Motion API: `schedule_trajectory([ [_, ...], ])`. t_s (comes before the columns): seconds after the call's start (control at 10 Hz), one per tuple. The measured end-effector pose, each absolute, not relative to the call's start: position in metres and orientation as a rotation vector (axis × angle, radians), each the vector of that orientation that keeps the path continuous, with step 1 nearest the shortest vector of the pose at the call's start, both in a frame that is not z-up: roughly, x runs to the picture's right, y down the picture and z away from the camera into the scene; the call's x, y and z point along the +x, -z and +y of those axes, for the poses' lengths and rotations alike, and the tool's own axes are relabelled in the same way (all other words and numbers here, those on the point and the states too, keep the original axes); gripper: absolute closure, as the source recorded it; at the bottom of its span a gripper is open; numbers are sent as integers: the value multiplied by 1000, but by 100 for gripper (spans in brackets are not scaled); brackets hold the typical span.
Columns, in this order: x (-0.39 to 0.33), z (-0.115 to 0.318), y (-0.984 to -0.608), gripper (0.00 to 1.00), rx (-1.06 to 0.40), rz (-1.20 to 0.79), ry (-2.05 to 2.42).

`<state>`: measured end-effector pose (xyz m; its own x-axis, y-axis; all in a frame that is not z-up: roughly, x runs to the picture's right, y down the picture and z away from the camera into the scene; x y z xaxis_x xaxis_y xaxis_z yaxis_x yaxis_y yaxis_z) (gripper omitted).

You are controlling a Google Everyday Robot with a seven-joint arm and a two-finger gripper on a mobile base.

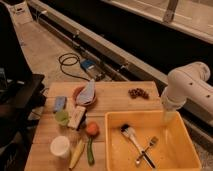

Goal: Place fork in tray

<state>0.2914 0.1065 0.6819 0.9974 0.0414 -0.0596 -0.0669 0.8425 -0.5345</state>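
The fork (149, 147) is seen lying inside the yellow tray (182, 145) at the worktop's (115, 100) near right corner, while the end effector (168, 116), its state not discernible, is held over the tray's far wall, which could be knocked on withdrawal.

So the white arm (194, 86) is sticking in from the right edge of the shot, with its fat rounded joint sitting just above and to the right of the gripper (169, 117). The wrist (169, 100) is pointing straight down, directly over the gripper. That means the gripper is hanging at the arm's lowest end, over on the right side, tip aiming downward.
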Motion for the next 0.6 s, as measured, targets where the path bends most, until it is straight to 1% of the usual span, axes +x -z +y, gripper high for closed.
schedule_trajectory([
  [0.2, 289, 106, -678, 35, -555, 40, -41],
  [0.4, 281, 103, -662, 35, -556, 22, -2],
  [0.6, 273, 115, -657, 35, -582, 7, 33],
])
